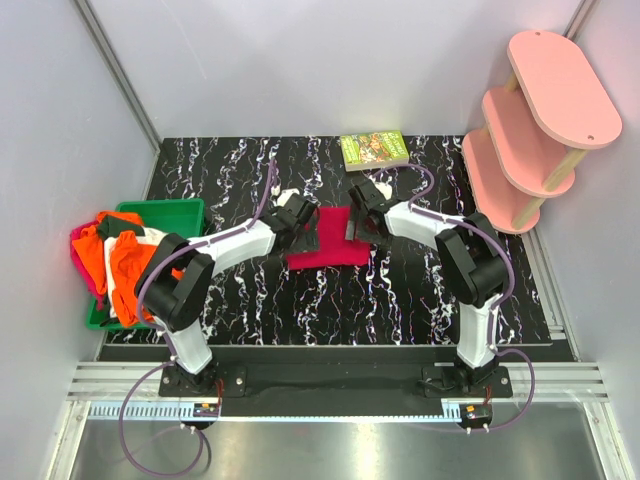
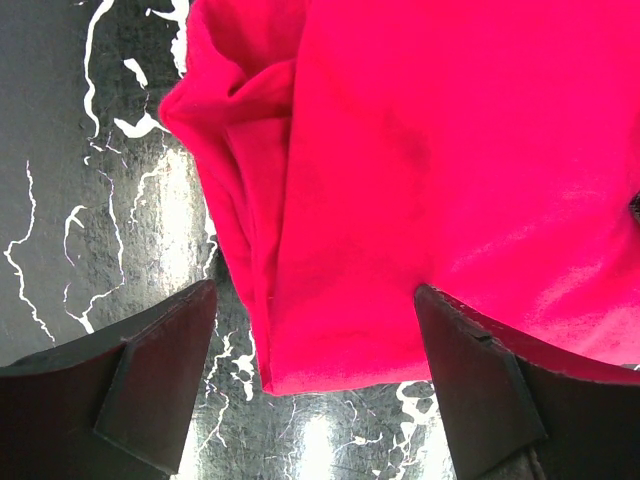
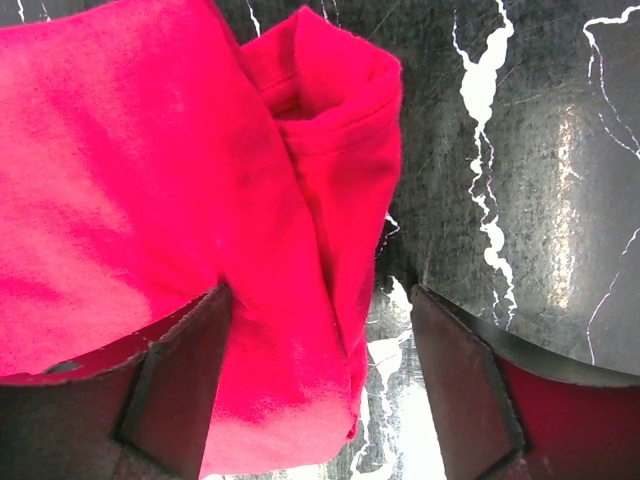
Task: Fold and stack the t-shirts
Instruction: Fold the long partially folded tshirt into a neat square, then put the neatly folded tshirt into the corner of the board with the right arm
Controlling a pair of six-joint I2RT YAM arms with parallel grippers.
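A crimson-red t-shirt [image 1: 330, 243] lies partly folded on the black marbled table, between the two arms. My left gripper [image 1: 303, 214] is open at its left edge; in the left wrist view the shirt's folded corner [image 2: 400, 200] lies between the spread fingers [image 2: 150, 390], with the gripper [image 2: 315, 385] just above the table. My right gripper [image 1: 367, 204] is open at the shirt's upper right; in the right wrist view the shirt's rolled edge [image 3: 300, 300] lies between its fingers [image 3: 470, 400], and the gripper [image 3: 320, 395] is not closed on it.
A green bin [image 1: 165, 208] at the left holds orange shirts [image 1: 125, 265], with a magenta one [image 1: 80, 248] hanging over its side. A green-covered book [image 1: 374, 149] lies at the back. A pink tiered shelf [image 1: 535, 125] stands at the back right.
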